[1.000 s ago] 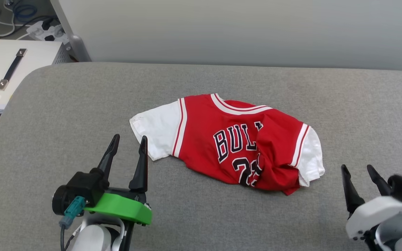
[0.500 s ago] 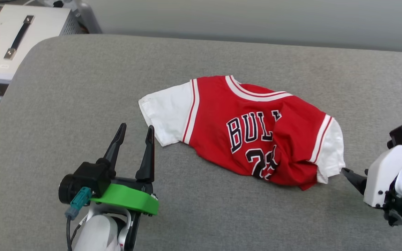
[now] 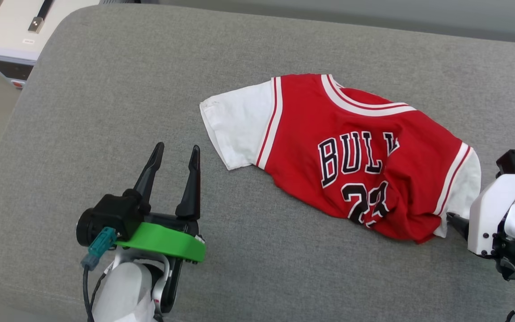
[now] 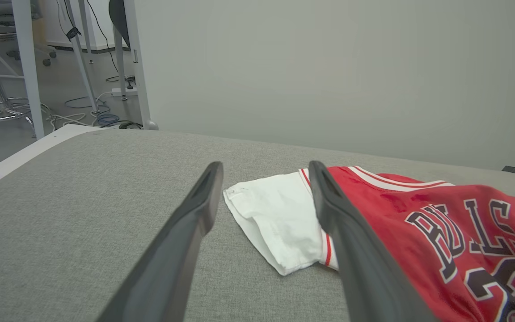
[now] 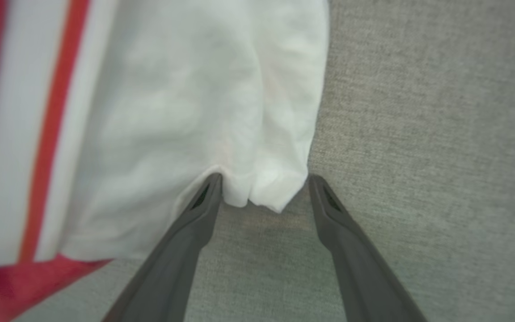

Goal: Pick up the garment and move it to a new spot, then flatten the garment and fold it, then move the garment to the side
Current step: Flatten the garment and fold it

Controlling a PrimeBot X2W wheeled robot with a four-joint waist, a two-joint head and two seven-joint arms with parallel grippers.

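Bare grey surface (image 3: pixel 105 98) is stretching wide on the left and along the near edge, giving the left gripper (image 3: pixel 178 148), fingers parted, open room around it. The white sleeve of the garment (image 3: pixel 329 147) is lying just to its right, apart from it. The garment is taking up the middle and right. The right gripper (image 5: pixel 264 179) is standing with fingers spread about the right sleeve's corner, bare surface lying beyond. A white box (image 3: pixel 11 40) is sitting off the far-left corner, and a wall (image 4: pixel 329 67) is closing the far side.
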